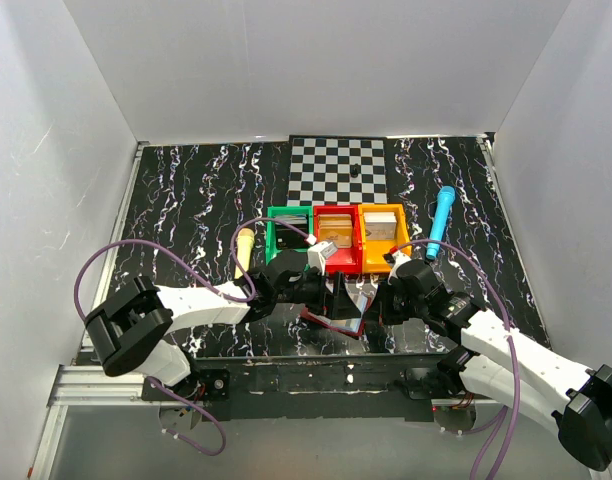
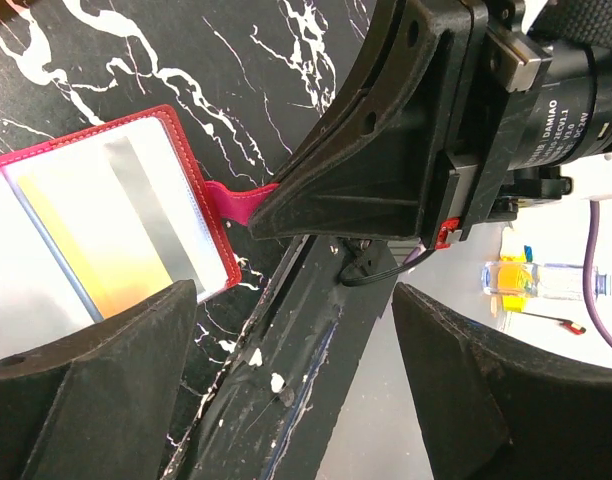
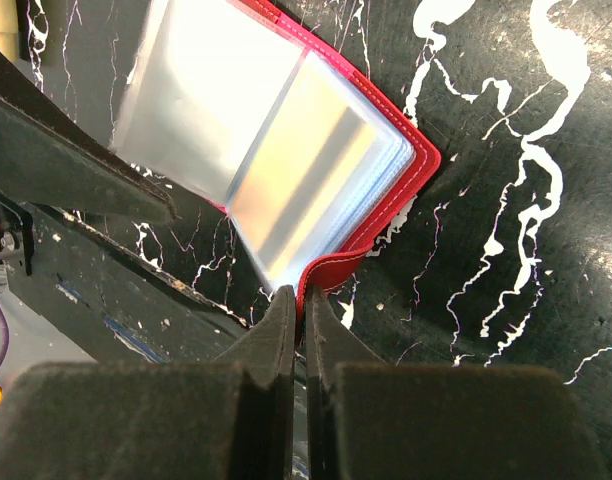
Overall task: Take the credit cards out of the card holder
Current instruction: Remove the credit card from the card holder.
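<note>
While the card holder (image 1: 338,308) lies open, pale inside up, at the near edge of the tabletop (image 1: 186,200) between the two arms, you have your right pincer (image 3: 298,300) pressed closed on its red tab (image 2: 234,198). The red border shows round the clear sleeves. A yellow-orange card (image 3: 301,185) with a grey stripe sits inside the sleeve on the page nearest that pincer. The rest of the sleeves are glare, so you can't read them.

Your left pincer (image 2: 296,400) has its jaws wide apart and nothing between them. One finger (image 2: 86,380) overlaps the holder's corner in the wrist view, and you can't tell whether they touch. The other finger hangs short of the tabletop's edge.

Just behind the holder you get three bins touching in a row: green bin (image 1: 270,232), red bin (image 1: 341,266), orange bin (image 1: 374,266), the first with something black inside, the other two with something pale. A yellowish stick (image 1: 244,250) lies left of the green bin. A blue cylinder (image 1: 442,212) lies right of the orange one. A checkered mat (image 1: 338,168) sits behind the bins.
</note>
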Controlling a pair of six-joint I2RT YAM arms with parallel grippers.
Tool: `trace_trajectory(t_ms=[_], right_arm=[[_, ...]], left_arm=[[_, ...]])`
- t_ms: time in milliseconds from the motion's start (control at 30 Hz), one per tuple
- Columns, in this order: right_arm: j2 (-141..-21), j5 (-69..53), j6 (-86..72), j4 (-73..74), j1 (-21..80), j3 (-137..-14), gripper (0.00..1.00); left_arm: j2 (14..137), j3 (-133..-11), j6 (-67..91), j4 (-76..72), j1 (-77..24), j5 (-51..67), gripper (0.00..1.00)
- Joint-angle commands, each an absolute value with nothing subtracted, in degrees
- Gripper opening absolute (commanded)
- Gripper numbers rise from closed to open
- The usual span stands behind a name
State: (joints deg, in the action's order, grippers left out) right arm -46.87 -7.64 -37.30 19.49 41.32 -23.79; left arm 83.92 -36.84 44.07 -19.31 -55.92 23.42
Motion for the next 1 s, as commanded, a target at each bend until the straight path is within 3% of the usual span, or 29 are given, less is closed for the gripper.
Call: trace_trajectory(t_ms=[0,800,967], right_arm=[[-46.1,-7.3,-37.5,18.1,41.3,-23.6,0.01],[-49.3,-5.0,-36.2,20.2,38.5,-24.0,0.01],[-42.2,-8.7,-35.4,17.8,38.0,-23.4,0.01]], left_arm=[[84.4,-38.5,43.0,-18.7,-56.5,23.8,0.79],[86.6,-42.0,41.6,-14.1,-57.1,21.4,0.83],[85.7,-41.8,41.2,-12.8,-57.6,19.3,0.84]])
